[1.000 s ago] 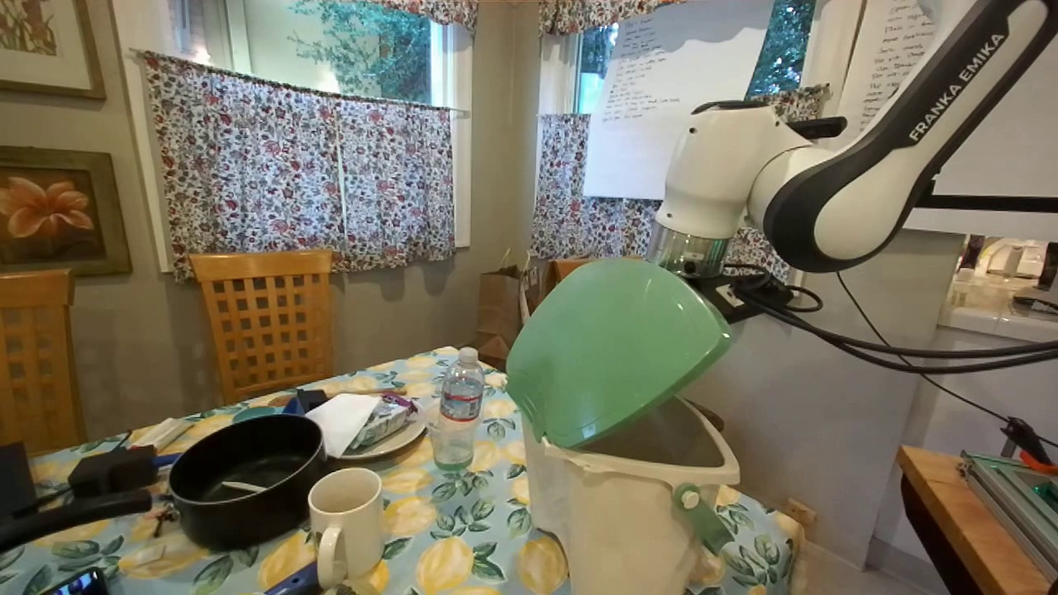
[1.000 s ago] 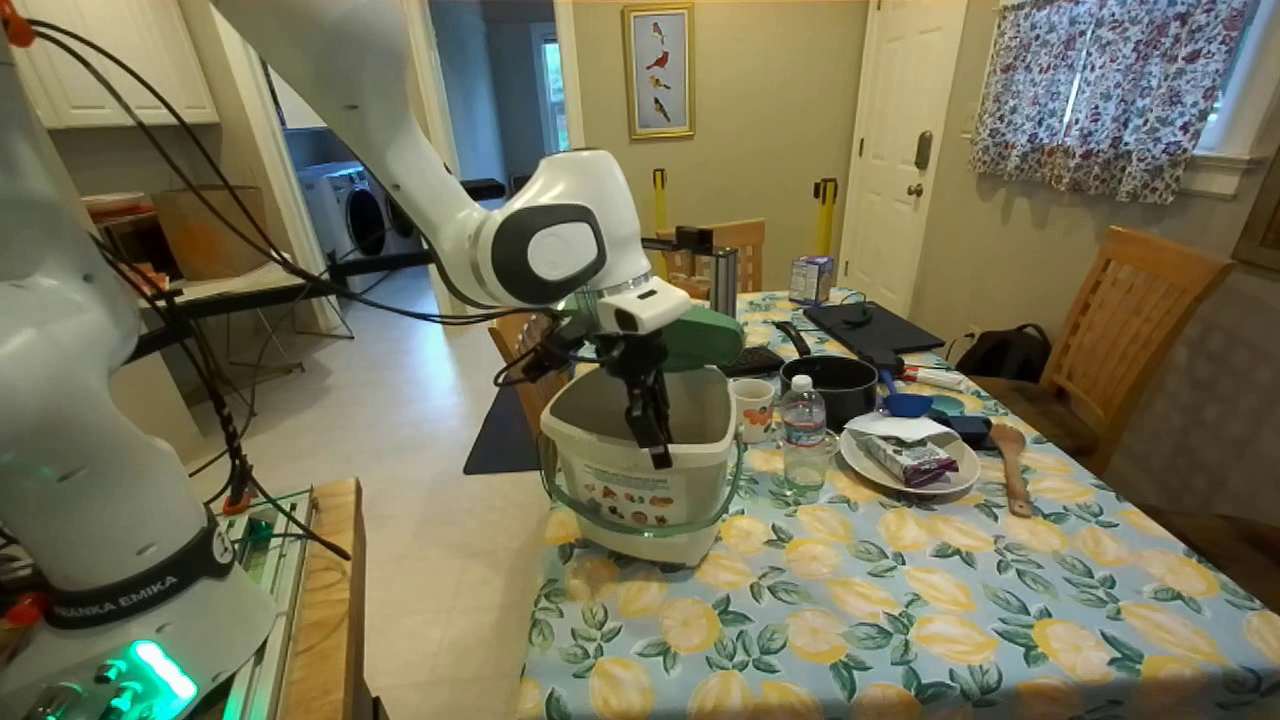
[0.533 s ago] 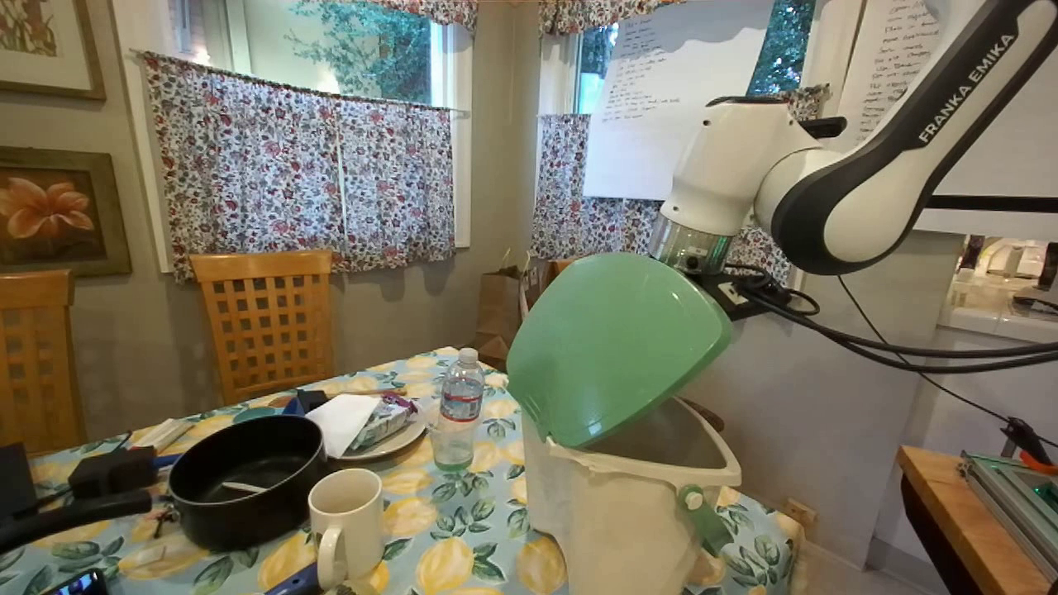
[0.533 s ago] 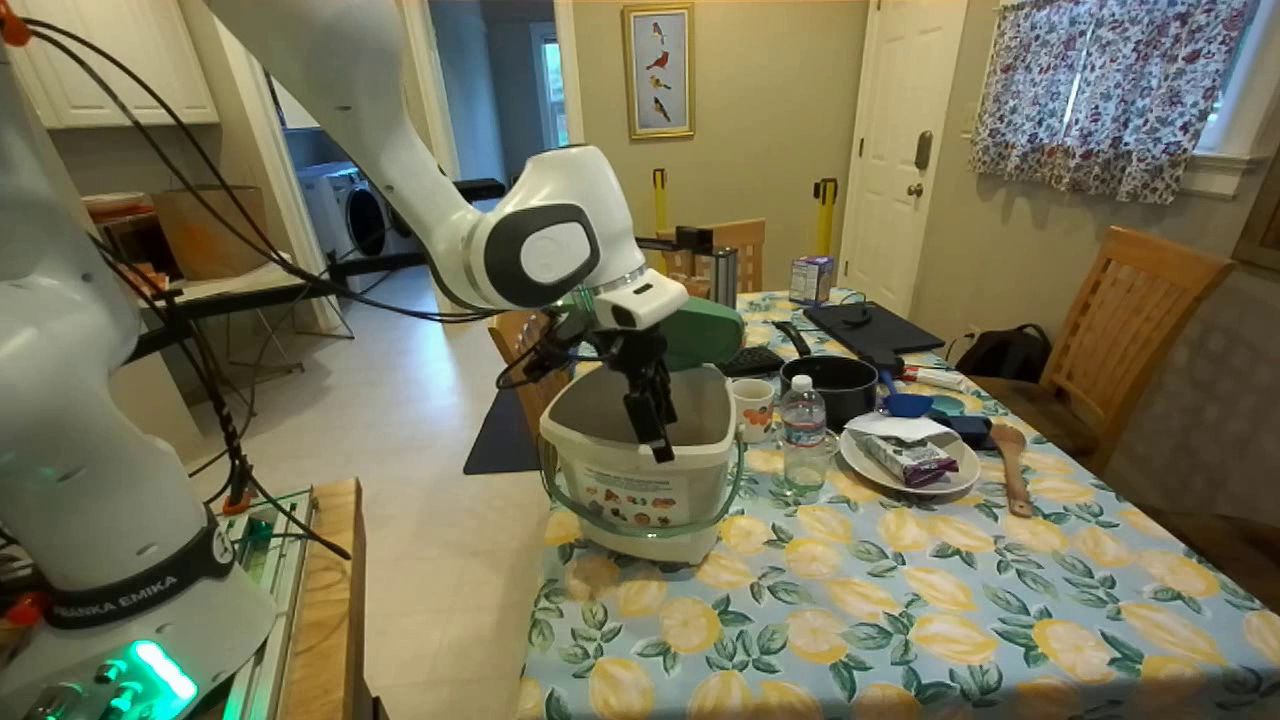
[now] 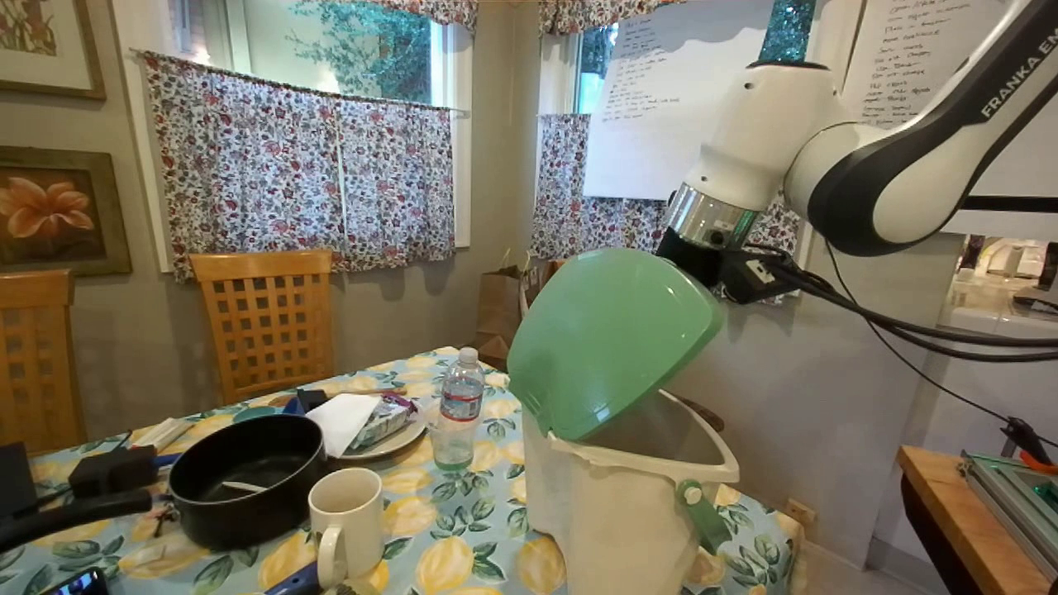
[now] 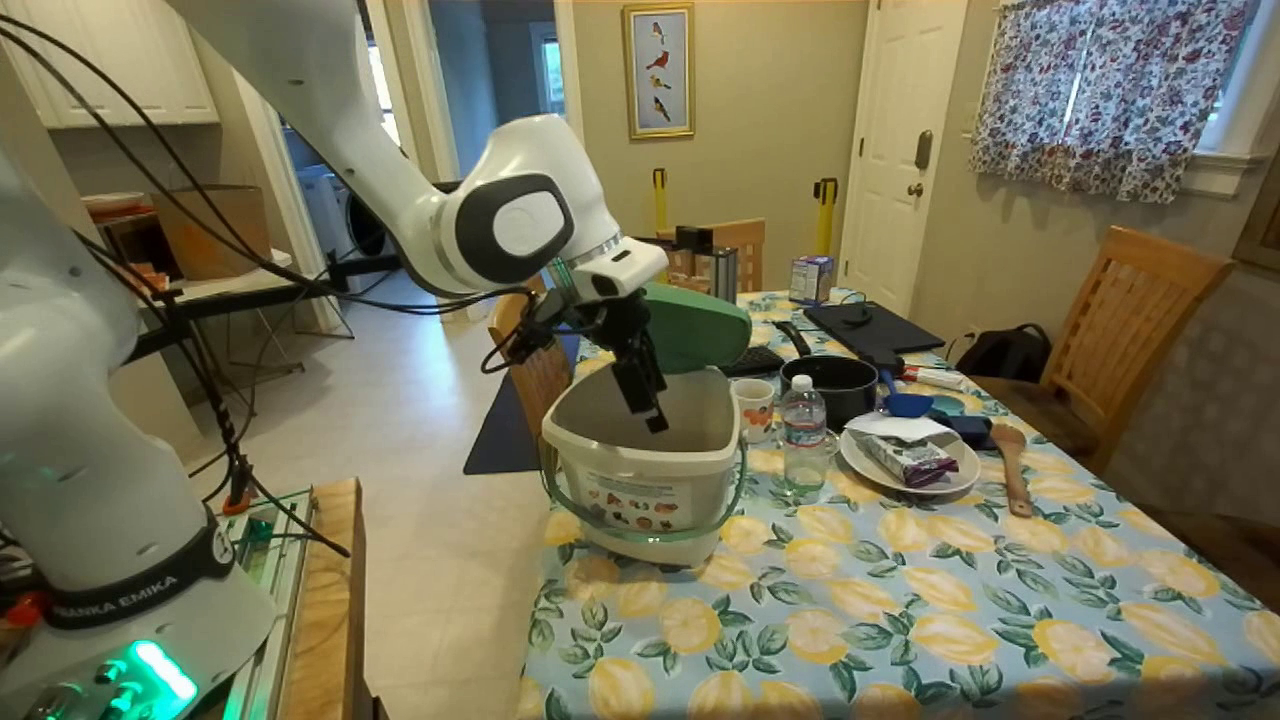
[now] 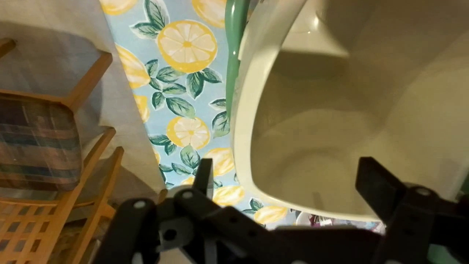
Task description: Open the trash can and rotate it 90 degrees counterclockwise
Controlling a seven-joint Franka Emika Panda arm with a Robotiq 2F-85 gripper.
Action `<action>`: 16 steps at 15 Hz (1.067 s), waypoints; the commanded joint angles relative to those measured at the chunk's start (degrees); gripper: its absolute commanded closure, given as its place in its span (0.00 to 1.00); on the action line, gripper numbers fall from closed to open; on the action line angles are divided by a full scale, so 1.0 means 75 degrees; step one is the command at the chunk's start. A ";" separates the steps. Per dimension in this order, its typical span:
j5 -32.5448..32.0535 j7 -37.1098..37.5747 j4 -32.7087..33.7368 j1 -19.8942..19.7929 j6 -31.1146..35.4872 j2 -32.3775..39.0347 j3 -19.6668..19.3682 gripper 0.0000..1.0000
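The trash can is a cream-white bin [image 5: 628, 521] standing upright at the table's edge, its printed label [image 6: 635, 500] and green handle [image 6: 655, 538] facing outward. Its green lid [image 5: 616, 347] is raised and leans back over the far side, so the inside shows. In the wrist view the gripper [image 7: 285, 161] is open with nothing held. One finger [image 7: 202, 174] appears over the tablecloth outside the rim [image 7: 242, 146], while the opposite finger [image 7: 377, 183] appears over the bin's interior. From an exterior view, the gripper [image 6: 645, 400] hangs over the bin's mouth; the lid hides it in the opposite view.
Beside the bin stand a water bottle [image 6: 803, 430], a white mug [image 5: 347, 521] and a black pan [image 5: 248, 479]. A plate [image 6: 960, 480] with packets and a wooden spoon [image 6: 1012, 470] lie farther along the lemon-print tablecloth [image 6: 900, 620]. A chair [image 7: 40, 143] stands near the table.
The gripper has opened and risen from the front rim. The lid has tipped slightly farther back. The bin stays nearly in place.
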 commanded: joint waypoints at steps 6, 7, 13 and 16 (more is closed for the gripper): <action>-0.0550 0.0121 -0.0234 -0.0029 -0.0115 -0.1081 0.0132 0.00; -0.0552 0.0092 -0.0250 -0.0032 -0.0091 -0.1131 0.0144 0.00; -0.0560 -0.0169 0.0000 0.0019 0.0074 -0.1116 0.0214 0.00; -0.0698 -0.0204 0.0110 -0.0004 0.0091 -0.1117 0.0315 0.00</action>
